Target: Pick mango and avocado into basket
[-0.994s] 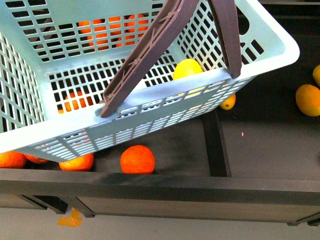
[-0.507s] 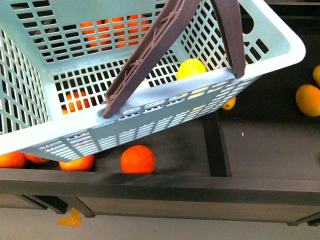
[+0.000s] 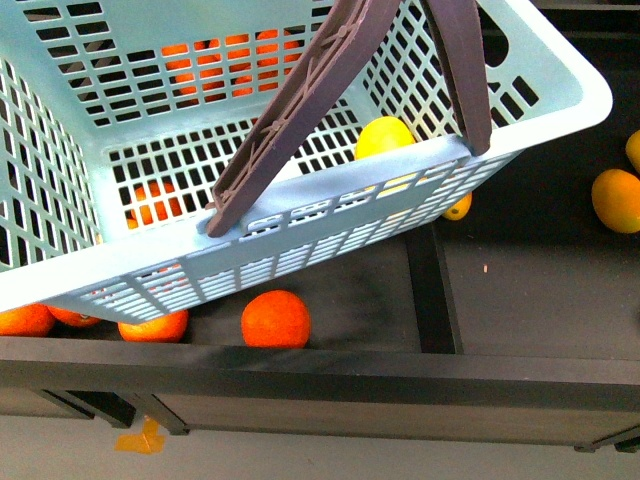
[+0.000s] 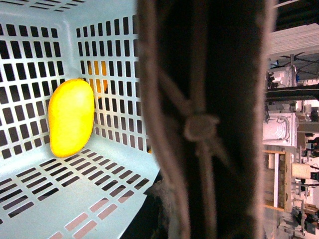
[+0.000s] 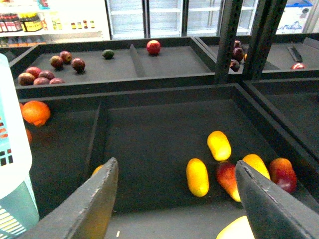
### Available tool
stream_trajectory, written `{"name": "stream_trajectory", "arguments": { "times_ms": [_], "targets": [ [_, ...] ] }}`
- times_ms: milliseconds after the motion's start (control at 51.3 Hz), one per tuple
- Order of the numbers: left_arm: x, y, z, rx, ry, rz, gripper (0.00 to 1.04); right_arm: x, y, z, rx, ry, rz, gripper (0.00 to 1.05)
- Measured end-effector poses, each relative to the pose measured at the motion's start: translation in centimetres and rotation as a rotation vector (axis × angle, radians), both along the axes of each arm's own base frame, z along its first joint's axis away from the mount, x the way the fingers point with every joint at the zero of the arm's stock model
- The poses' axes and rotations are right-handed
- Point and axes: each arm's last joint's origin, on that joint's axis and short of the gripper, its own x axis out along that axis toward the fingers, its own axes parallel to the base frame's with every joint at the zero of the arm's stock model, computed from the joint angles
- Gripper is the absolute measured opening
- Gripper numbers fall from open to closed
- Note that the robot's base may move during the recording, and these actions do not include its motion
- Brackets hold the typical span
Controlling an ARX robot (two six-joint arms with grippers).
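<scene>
The mango (image 3: pixel 385 135) lies inside the basket (image 3: pixel 330 197), tucked into the near right corner; the left wrist view shows it (image 4: pixel 71 118) leaning against the lattice wall just above the floor. Over the last second the basket has crept a little to the right and slightly up, and the mango has kept its place in the corner, so it looks settled and that half of the job reads as done. No avocado shows in the basket. A small dark green fruit (image 5: pixel 108 54) in a far bin may be it, though it is too small to be sure. The brown handle (image 4: pixel 204 119) fills the left wrist view so closely that the left claw itself is out of sight; I cannot tell whether it grips the handle. The right claw (image 5: pixel 175 164) hangs wide apart and empty over the bin of loose mangoes (image 5: pixel 197 177). The basket sits tilted, its right corner overhanging the divider (image 3: pixel 432 290), with oranges (image 3: pixel 275 318) just beside its near wall and the front rail (image 3: pixel 320 362) close behind them, so there is little room on that side. The dark floor to the right of the divider is mostly bare and gives the right arm free passage.
</scene>
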Motion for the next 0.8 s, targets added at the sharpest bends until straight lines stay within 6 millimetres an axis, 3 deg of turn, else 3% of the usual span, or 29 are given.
{"name": "stream_trajectory", "arguments": {
  "times_ms": [156, 799],
  "targets": [
    [-0.01, -0.01, 0.00, 0.000, 0.000, 0.000, 0.04, 0.00, 0.00, 0.00, 0.000, 0.000, 0.000, 0.97],
    [0.02, -0.01, -0.02, 0.006, -0.003, 0.008, 0.04, -0.05, -0.06, -0.02, 0.000, 0.000, -0.003, 0.96]
  ]
}}
